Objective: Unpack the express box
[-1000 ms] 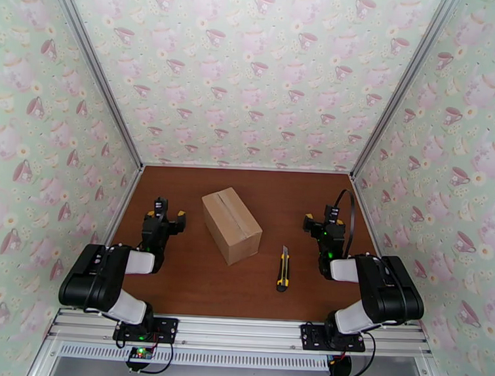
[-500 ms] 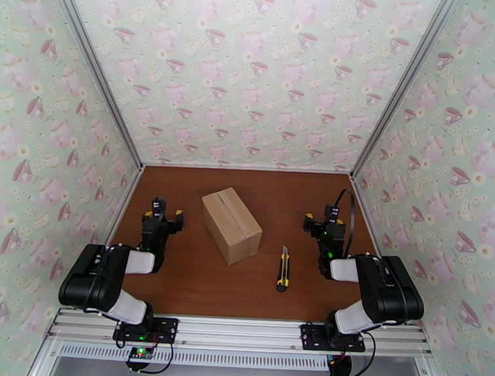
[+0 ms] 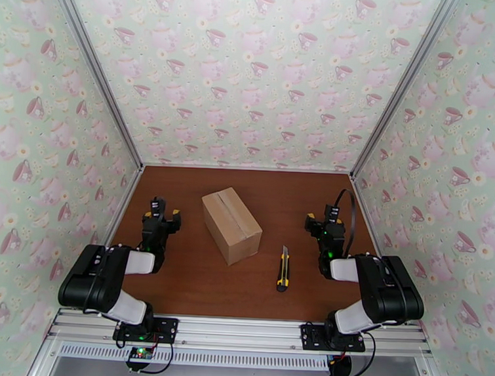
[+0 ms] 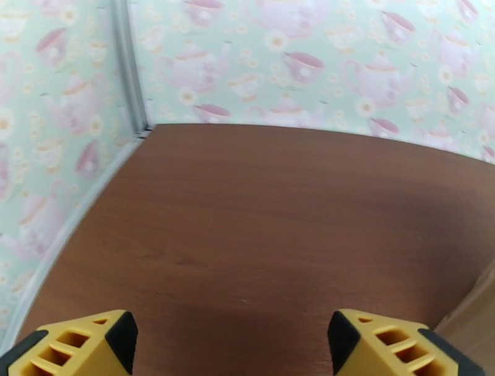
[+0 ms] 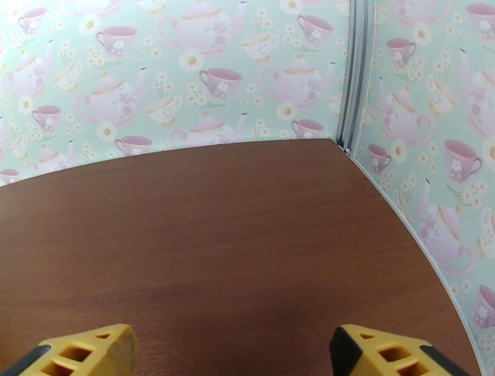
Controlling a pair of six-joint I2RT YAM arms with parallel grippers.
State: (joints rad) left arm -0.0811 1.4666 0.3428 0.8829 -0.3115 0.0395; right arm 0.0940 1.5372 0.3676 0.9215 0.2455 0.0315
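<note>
Jaws on both arms stand wide apart with nothing between them. The left gripper (image 3: 166, 212) hangs over bare wood near the left edge of the table (image 3: 197, 285), and the right gripper (image 3: 322, 220) is near its right edge. Between them the express box (image 3: 231, 224) sits closed, turned at an angle, around the table's middle. A yellow utility knife (image 3: 283, 268) lies near the box's near right corner, not touching it.

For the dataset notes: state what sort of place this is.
Probably a staged robot test cell: a wooden tabletop boxed in by teacup wallpaper panels on aluminium posts, left arm and right arm bolted to a rail, an express box and utility knife laid out.
</note>
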